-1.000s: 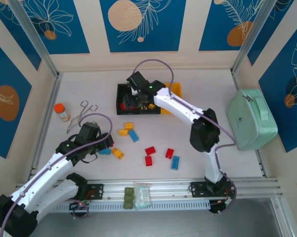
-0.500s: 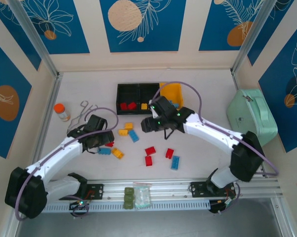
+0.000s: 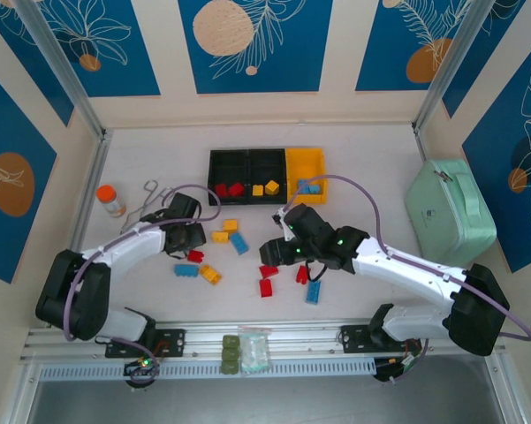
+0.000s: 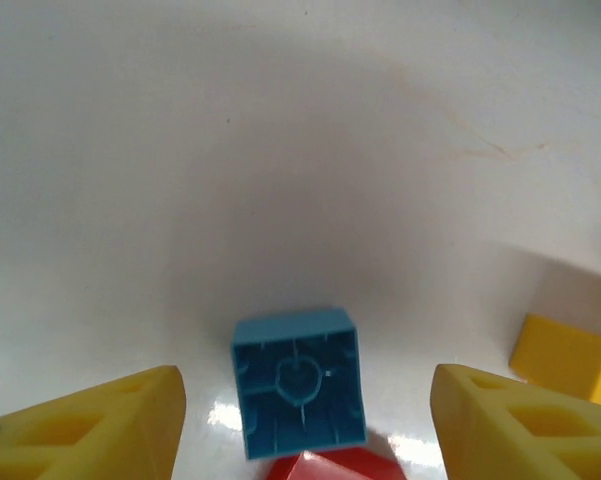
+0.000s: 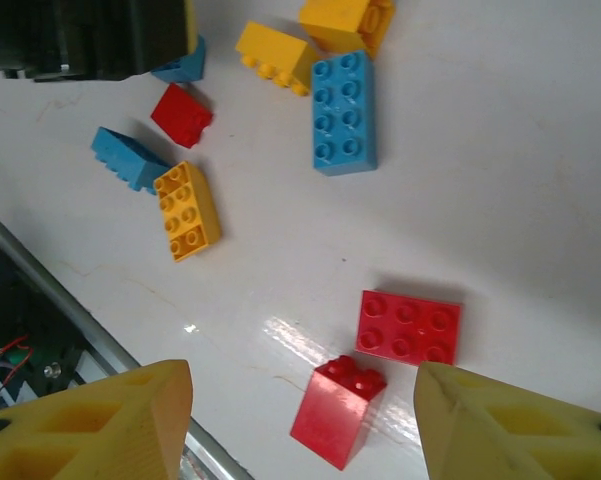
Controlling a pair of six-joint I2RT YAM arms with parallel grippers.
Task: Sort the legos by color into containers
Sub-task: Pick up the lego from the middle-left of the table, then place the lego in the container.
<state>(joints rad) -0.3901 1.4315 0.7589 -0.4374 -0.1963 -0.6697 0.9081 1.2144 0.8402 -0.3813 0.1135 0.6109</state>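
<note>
So, left gripper: open, straddling an upturned blue lego, fingers clear of it
right gripper: open, hovering over two red legos
containers: 12 o'clock on the worktop, a few bricks inside
loose legos: scattered at 6 o'clock from the containers

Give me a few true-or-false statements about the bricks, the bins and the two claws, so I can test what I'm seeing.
1. Red bricks lie in the left black bin. True.
2. The yellow bin holds yellow bricks. False: it holds blue bricks; the yellow bricks are in the middle black bin.
3. A blue brick lies loose between the fingers of the open left gripper. True.
4. The right gripper grips a red brick. False: it is open above two red bricks on the table.
5. The green case sits on the table's left. False: it is on the right.
</note>
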